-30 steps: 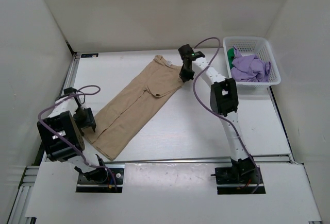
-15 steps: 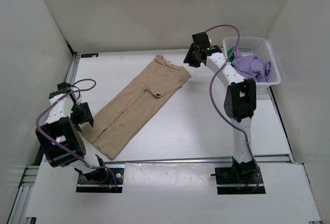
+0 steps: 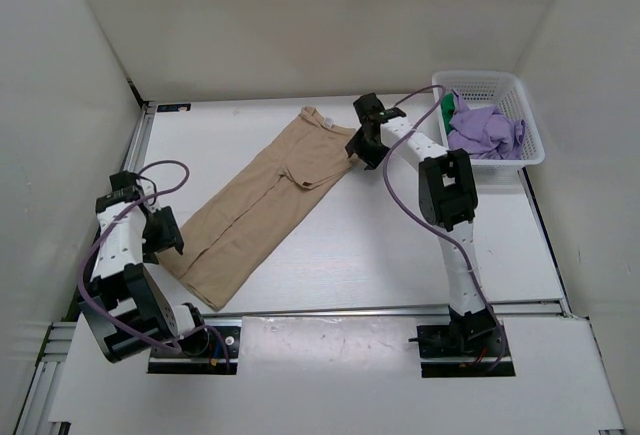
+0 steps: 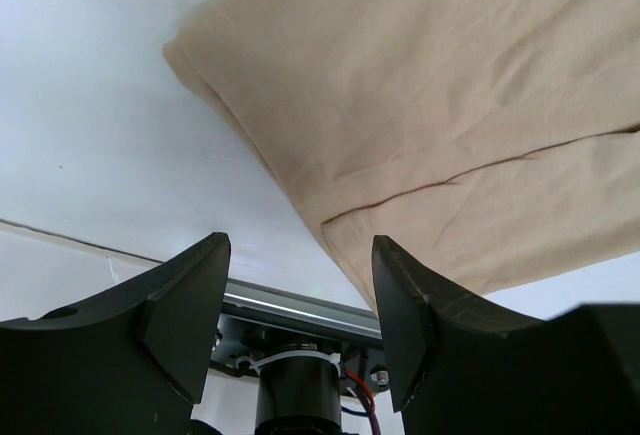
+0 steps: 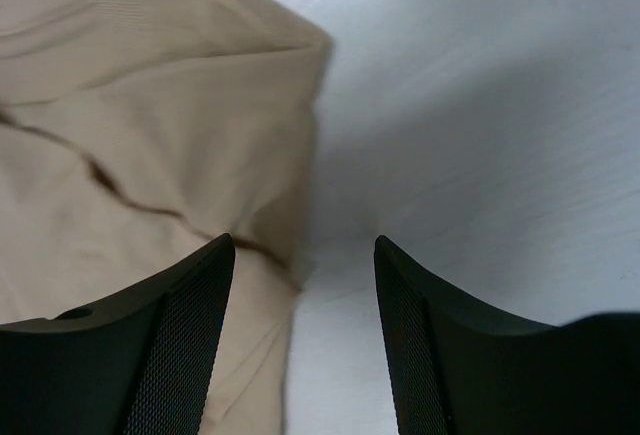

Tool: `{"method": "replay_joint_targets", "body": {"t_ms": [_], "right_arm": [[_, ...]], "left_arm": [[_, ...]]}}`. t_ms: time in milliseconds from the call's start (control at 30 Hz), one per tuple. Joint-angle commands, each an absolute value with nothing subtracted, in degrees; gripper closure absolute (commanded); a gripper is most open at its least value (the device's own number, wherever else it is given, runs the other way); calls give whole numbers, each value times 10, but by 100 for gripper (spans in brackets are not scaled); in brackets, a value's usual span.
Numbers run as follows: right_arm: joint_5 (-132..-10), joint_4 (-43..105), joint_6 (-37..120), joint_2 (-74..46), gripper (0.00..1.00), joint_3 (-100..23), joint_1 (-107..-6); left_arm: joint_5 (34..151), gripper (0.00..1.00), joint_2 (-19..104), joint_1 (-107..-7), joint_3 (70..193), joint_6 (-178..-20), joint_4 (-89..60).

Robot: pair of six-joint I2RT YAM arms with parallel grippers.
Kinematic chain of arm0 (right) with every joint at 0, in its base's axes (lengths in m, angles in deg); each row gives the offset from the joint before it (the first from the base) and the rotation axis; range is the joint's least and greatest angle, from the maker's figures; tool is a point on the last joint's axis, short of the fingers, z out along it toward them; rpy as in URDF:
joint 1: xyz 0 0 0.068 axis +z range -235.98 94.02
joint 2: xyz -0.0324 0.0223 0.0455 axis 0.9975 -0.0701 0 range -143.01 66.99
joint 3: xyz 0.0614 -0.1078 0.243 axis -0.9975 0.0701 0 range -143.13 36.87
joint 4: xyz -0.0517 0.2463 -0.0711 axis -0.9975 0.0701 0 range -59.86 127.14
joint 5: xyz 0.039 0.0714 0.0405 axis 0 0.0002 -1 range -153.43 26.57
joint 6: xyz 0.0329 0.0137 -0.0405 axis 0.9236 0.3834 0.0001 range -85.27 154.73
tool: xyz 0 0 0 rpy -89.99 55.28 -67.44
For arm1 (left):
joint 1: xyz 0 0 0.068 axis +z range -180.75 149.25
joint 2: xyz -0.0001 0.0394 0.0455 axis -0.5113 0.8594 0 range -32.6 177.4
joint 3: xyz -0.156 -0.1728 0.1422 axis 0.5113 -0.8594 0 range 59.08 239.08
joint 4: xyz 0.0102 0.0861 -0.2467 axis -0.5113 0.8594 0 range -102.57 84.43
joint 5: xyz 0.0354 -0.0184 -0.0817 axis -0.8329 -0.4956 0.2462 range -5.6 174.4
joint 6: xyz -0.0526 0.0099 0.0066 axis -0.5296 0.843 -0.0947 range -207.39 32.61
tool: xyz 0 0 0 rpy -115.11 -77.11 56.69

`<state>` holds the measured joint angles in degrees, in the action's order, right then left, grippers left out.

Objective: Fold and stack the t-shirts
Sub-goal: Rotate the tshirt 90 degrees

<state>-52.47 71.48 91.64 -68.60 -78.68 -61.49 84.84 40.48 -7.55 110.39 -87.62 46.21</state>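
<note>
The left pincer (image 3: pixel 163 229) is found with its jaws apart and nothing between them, hanging just above the lower left edge of the tan t-shirt (image 3: pixel 270 200), which lies diagonally on the worktop (image 3: pixel 400 245), partly folded lengthwise. In the left wrist view a doubled hem is seen below the gap; it is judged that only the top layer could be caught there, so that the fold would be pulled open when lifted. At the shirt's upper right corner the right pincer (image 3: pixel 362 141) is also held apart and empty, with the cloth edge only partly under the gap; a closure here is judged liable to slip off the corner or to nip a thin ridge, and an uneven lift between the two ends would skew the garment. Further right, the purple t-shirt (image 3: pixel 486 133) and the green t-shirt (image 3: pixel 447 107) are bunched together in the white basket (image 3: pixel 492 77); it is judged that both could be dragged out together. The worktop is noted as white, smooth and flat, bordered by metal rails, so cloth is expected to slide readily. The cell is enclosed by plain white walls on three sides.
</note>
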Motion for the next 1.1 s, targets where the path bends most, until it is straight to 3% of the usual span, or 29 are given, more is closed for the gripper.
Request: {"method": "replay_joint_targets", "body": {"t_ms": [0,133,233,267,400,600,700,733,867,967,1067], "right_arm": [[-498,738,990,-695,37,-785,-615],[-538,738,1027,-747,40,-823,-615],[-560,708,1060,-764,53,-842,-615],[-560,708,1072,-773,68,-857,-615],[-569,636,1108,-794,100,-872,-630],[-556,442,1095,-876,100,-1008,-659],[-568,381,1090,-883,83,-1014,-671],[-576,380,1084,-875,65,-1003,-671],[-605,387,1008,-783,39,-895,-676],[-605,436,942,-731,29,-836,-676],[-597,518,877,-658,26,-803,-676]], "left_arm": [[846,30,379,-73,1095,-874,466],[846,30,379,-73,1095,-874,466],[840,30,379,-73,1095,-874,466],[840,30,379,-73,1095,-874,466],[829,30,389,-73,1095,-874,466],[824,30,395,-73,1115,-874,472],[830,30,402,-73,1130,-874,478],[830,30,402,-73,1137,-874,484],[846,30,409,-73,1137,-874,484],[853,30,395,-73,1137,-874,484],[868,30,368,-73,1137,-874,484]]}}
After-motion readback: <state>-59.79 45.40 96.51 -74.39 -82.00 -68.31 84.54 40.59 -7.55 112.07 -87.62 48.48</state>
